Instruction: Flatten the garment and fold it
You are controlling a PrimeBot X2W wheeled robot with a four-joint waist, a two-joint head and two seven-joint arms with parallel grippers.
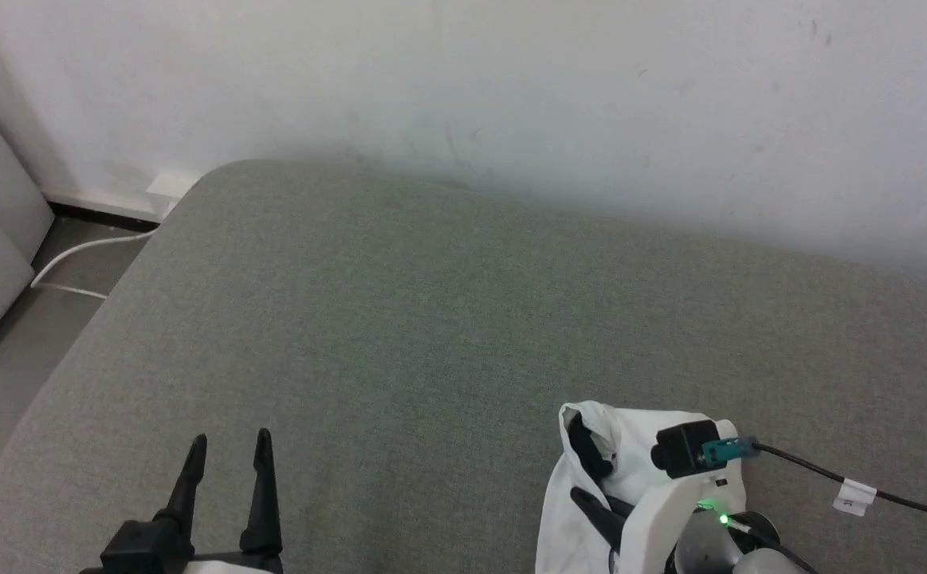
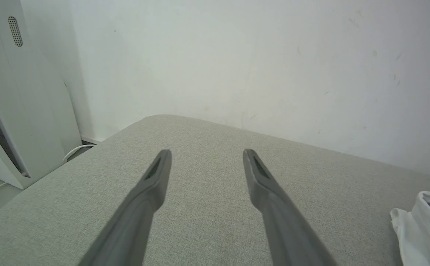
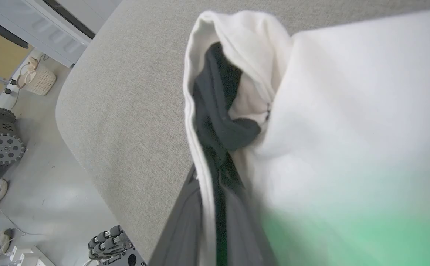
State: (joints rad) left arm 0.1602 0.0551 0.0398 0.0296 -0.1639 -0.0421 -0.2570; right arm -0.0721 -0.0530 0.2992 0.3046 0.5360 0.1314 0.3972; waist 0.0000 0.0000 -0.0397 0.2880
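White with black sleeves, the garment (image 1: 630, 438) is bunched in my clenched right jaws over the near right part of the grey worktop (image 1: 431, 319), so my released left jaws should catch a second corner to spread it flat.

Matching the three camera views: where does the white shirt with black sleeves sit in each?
Head view: white shirt with black sleeves, bunched lower right.
Left wrist view: shirt at lower-right corner.
Right wrist view: shirt across centre and right.
Shared landmark: grey-green padded surface.
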